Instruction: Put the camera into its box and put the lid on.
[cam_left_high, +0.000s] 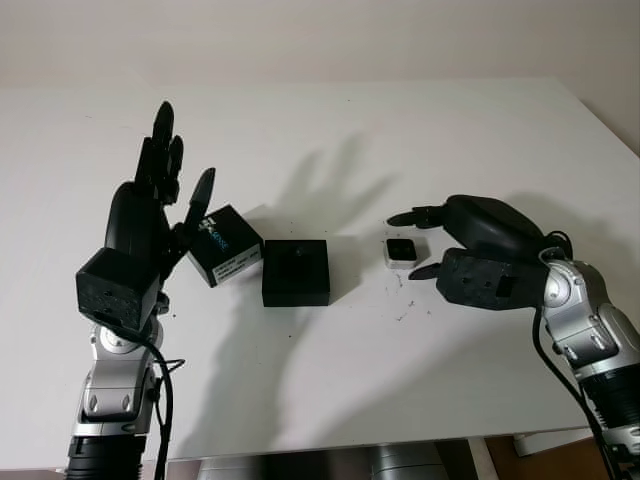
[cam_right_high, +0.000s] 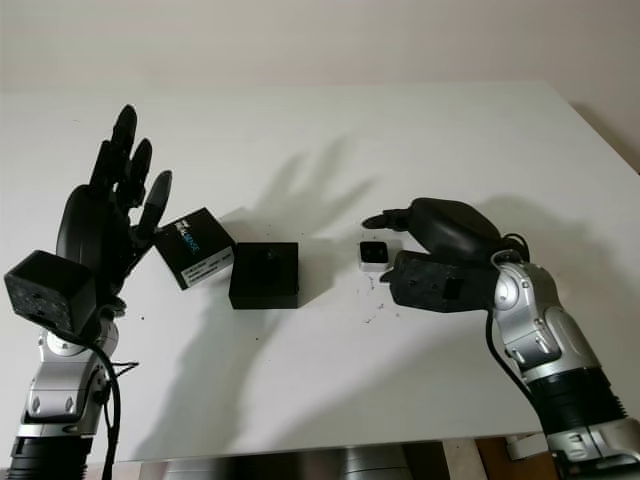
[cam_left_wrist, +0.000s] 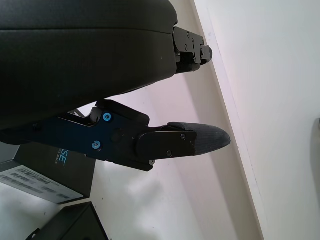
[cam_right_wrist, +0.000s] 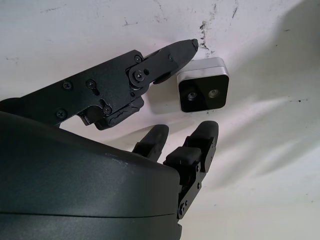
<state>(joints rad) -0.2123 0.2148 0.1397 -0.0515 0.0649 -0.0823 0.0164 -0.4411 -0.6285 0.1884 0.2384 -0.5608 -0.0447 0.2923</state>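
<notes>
A small silver camera (cam_left_high: 402, 251) with a black face lies flat on the white table, right of centre. My right hand (cam_left_high: 408, 245) hovers around it, open, with its thumb (cam_right_wrist: 170, 55) on one side and two fingers (cam_right_wrist: 202, 137) on the other, and a small gap shows on both sides. The open black box (cam_left_high: 296, 271) stands at the centre. Its lid (cam_left_high: 225, 245), black with a white label, sits tilted just left of the box. My left hand (cam_left_high: 183, 160) is raised beside the lid, open and holding nothing.
The white table (cam_left_high: 400, 380) stretches far behind the objects, and its front edge runs near the picture's bottom. Dark scuff marks (cam_left_high: 405, 310) dot the surface close to the camera. A wall rises beyond the far edge.
</notes>
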